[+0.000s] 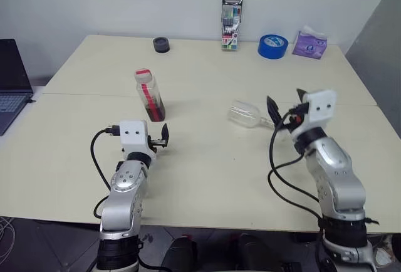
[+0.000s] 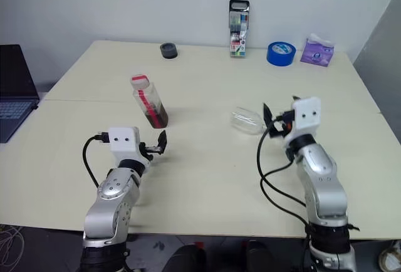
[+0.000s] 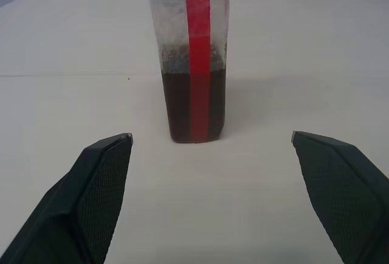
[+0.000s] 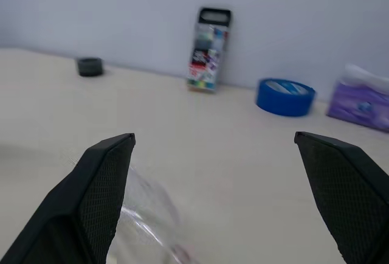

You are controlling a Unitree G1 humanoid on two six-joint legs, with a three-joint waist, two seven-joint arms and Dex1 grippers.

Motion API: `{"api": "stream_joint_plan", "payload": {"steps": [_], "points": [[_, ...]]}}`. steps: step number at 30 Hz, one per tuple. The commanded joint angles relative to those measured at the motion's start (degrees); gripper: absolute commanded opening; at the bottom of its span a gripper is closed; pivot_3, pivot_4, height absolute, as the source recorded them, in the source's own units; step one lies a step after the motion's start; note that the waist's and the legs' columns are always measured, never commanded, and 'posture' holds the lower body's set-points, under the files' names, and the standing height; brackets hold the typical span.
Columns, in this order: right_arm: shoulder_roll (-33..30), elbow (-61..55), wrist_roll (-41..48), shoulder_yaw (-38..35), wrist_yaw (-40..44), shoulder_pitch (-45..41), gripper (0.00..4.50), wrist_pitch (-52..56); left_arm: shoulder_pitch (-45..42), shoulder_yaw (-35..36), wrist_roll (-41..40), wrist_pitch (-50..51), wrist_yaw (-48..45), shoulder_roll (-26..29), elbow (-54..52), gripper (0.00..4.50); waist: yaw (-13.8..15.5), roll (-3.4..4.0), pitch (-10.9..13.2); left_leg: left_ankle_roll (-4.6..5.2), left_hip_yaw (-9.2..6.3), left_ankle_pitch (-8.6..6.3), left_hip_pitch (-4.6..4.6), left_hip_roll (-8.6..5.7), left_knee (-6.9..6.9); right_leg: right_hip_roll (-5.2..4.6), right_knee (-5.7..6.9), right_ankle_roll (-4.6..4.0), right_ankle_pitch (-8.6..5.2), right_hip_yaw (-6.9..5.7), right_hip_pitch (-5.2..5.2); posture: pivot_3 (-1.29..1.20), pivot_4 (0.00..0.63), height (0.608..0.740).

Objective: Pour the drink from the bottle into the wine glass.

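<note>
bottle (image 1: 149,94): upright on the worktop (image 1: 207,172), left of middle; clear squarish body, red-and-white cap on, vertical red label strip
drink (image 3: 194,107): dark reddish-brown, fills roughly the lower half of the bottle
wine glass (image 1: 249,115): clear, lying on its side on the worktop right of middle, bowl toward the bottle, stem end toward the right claw; well apart from the bottle
left claw (image 1: 161,138): released, fingers spread wide, pointing at the bottle from just short of it; not touching it, nothing held; in the left wrist view the bottle stands centred past the two fingertips (image 3: 115,148)
right claw (image 1: 285,104): released, fingers wide apart, raised a little off the worktop right at the glass's stem end; contact cannot be told; nothing gripped; the glass bowl shows low beside one finger in the right wrist view
marker-pen case (image 1: 231,22): upright at the far edge of the worktop
blue tape roll (image 1: 272,46): far edge, right of the case
purple tissue pack (image 1: 310,43): far right corner, beside the tape
black roll (image 1: 161,44): small, far edge, left of the case
laptop (image 1: 12,81): open, off the worktop's left side
</note>
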Motion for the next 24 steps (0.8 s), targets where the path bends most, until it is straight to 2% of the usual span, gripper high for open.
{"api": "stream_joint_plan", "payload": {"steps": [1,5,11,24], "points": [[-3.04,1.09,9.16,1.5,11.21,-5.1,4.5,5.76,-1.47,-0.13,0.71,-1.46,1.02,-0.47,-0.43,4.48,0.06,0.01,0.0,0.01,-0.02,0.0,-0.02,0.0,0.01,-0.01,-0.01,0.0,0.0,-0.02,0.01,0.0,0.15,0.74],[-8.54,3.76,14.8,1.48,20.54,-9.27,4.5,9.14,-3.3,0.11,1.26,-1.66,1.79,-0.37,0.78,4.48,0.36,0.0,0.0,0.05,-0.02,-0.03,-0.05,-0.03,0.03,-0.05,-0.09,0.0,0.0,-0.03,0.02,0.0,0.15,0.74],[-12.64,4.82,19.76,1.55,26.19,-13.27,4.5,12.63,-5.78,-0.24,1.83,-1.93,1.44,0.97,1.94,4.48,0.35,0.0,0.0,0.06,-0.03,-0.03,-0.08,-0.02,0.03,-0.06,-0.1,-0.01,0.01,-0.03,0.01,0.0,0.15,0.74],[-12.12,1.1,23.48,2.42,25.4,-15.87,4.5,15.22,-13.54,1.79,1.28,-1.9,0.3,4.08,5.68,4.48,0.36,0.0,0.0,0.05,-0.03,-0.03,-0.1,0.0,0.04,-0.06,-0.1,-0.01,0.01,-0.05,0.0,0.0,0.15,0.74]]}}
